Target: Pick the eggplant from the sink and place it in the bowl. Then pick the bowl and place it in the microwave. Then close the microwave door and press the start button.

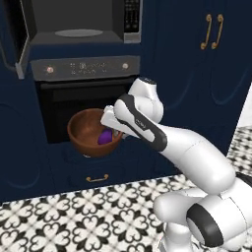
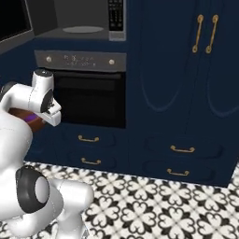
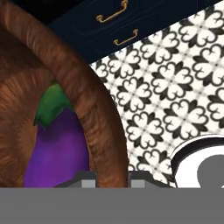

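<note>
1. My gripper (image 1: 114,129) was clamped on the near rim of the bowl (image 1: 86,133), one finger inside the wall, one outside.
2. The bowl hung in the air in front of the oven (image 1: 83,93), below the open microwave (image 1: 78,24).
3. The eggplant (image 3: 54,144) lay inside the bowl, just beside my inner finger, green cap pointing away from me.
4. Microwave door (image 1: 19,47) stood swung open at left.

Even, dim rendered light; sharp throughout, no glare.

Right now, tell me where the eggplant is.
The eggplant lies inside the bowl, which the gripper holds by its rim in front of the oven.
</note>
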